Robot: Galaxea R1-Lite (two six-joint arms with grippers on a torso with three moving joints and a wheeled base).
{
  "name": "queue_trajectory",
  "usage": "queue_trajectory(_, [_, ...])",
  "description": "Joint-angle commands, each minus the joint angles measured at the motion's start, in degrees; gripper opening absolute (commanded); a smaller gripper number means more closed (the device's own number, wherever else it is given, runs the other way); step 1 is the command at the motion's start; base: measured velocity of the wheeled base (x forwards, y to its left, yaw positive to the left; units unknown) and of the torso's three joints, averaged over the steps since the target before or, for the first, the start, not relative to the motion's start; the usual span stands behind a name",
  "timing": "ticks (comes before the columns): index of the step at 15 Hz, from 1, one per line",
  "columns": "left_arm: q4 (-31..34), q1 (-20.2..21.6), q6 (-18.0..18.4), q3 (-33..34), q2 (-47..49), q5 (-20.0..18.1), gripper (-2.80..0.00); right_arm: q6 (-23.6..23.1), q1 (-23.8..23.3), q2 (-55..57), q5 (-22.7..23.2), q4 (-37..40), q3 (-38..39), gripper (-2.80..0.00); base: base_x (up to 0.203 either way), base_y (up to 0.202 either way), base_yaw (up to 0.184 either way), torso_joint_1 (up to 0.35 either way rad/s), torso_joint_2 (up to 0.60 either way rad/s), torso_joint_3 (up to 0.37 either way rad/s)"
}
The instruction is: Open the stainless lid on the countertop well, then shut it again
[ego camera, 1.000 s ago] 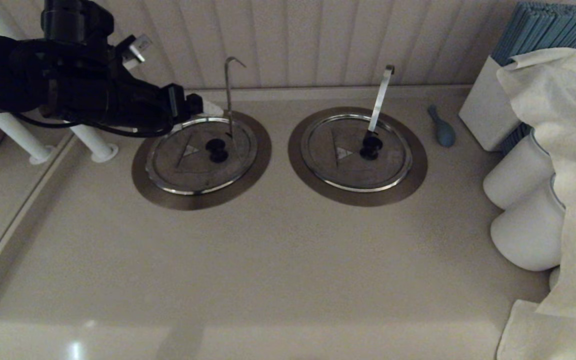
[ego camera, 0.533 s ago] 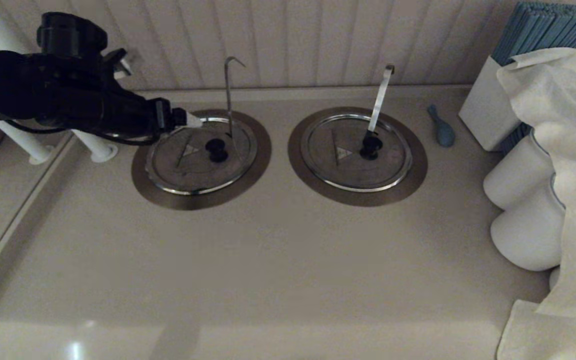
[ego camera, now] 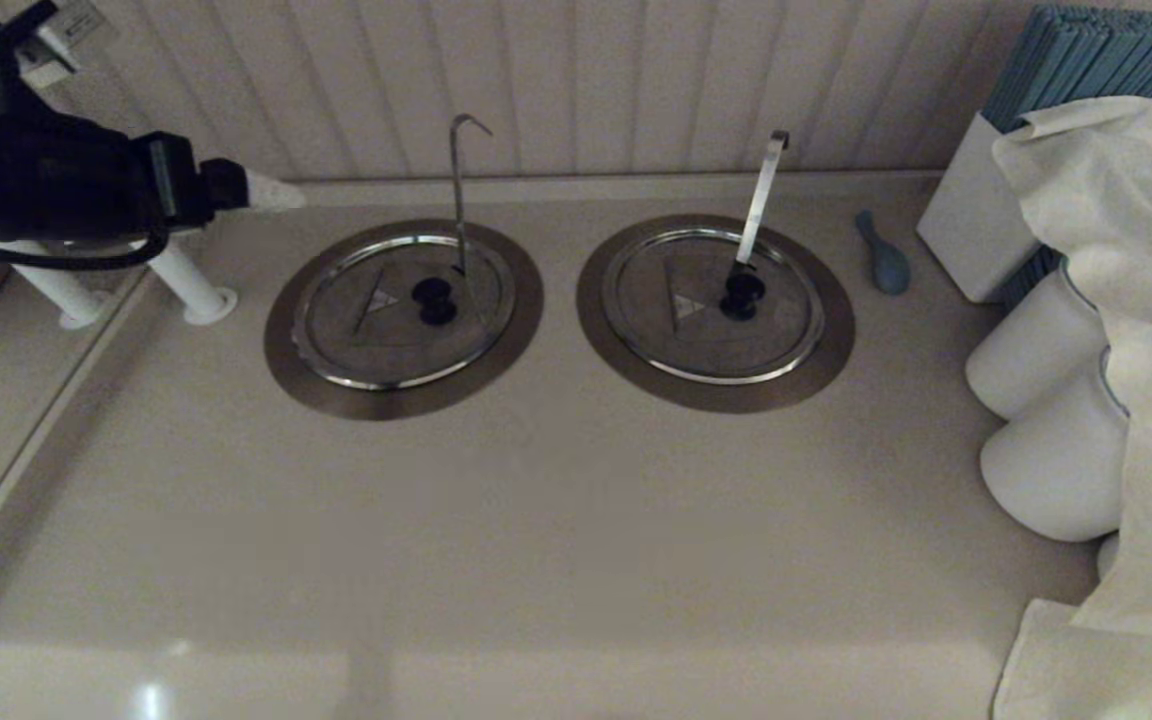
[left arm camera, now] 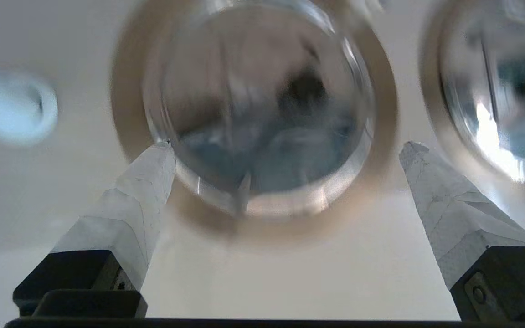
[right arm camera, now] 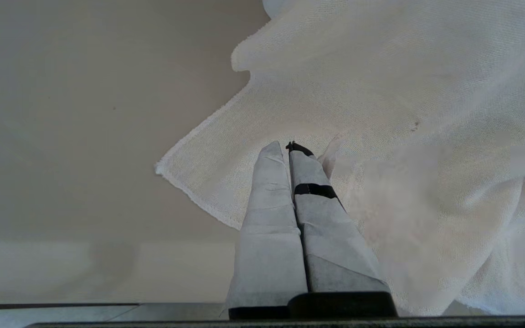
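The stainless lid [ego camera: 376,320] lies flat and closed on the countertop well, inside the wide dull-brown ring [ego camera: 296,375]. Its black knob [ego camera: 433,300] sits near the middle, and the thin hooked rod [ego camera: 457,190] rises through it. My left gripper [ego camera: 271,193] hovers at the far left by the back wall, apart from the lid, open and holding nothing. The left wrist view shows the lid [left arm camera: 253,105] beyond the spread left gripper [left arm camera: 288,150]. My right gripper [right arm camera: 285,146] is shut and empty above a white cloth [right arm camera: 381,91]; it is out of the head view.
The twin lid [ego camera: 696,320] with a pale flat handle [ego camera: 761,195] sits to the right. A blue utensil [ego camera: 884,255], a white box [ego camera: 976,220], white jars [ego camera: 1036,345] and draped cloth [ego camera: 1136,300] crowd the right side. White posts [ego camera: 186,285] stand left.
My left arm has drawn back to the left and upward, off the lid's far left edge. The lid has stayed flat and closed throughout.
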Motion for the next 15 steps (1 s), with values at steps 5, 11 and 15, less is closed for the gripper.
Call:
queue_trajectory(5, [0.2, -1.6, 6.3, 22.3, -27.8, 3.1, 0.00, 0.0, 0.0, 0.0, 0.0, 0.0, 0.0, -2.80, 0.000, 0.000, 0.000, 0.000, 0.00, 0.000])
queue_trajectory(11, [2.3, -1.7, 6.9, 31.7, -47.8, 9.2, -2.80, 0.0, 0.1, 0.0, 0.0, 0.0, 0.0, -2.80, 0.000, 0.000, 0.000, 0.000, 0.00, 0.000])
queue_trajectory(15, [9.5, -1.6, 6.9, 33.1, -61.1, 10.4, -2.80, 0.0, 0.0, 0.0, 0.0, 0.0, 0.0, -2.80, 0.000, 0.000, 0.000, 0.000, 0.00, 0.000])
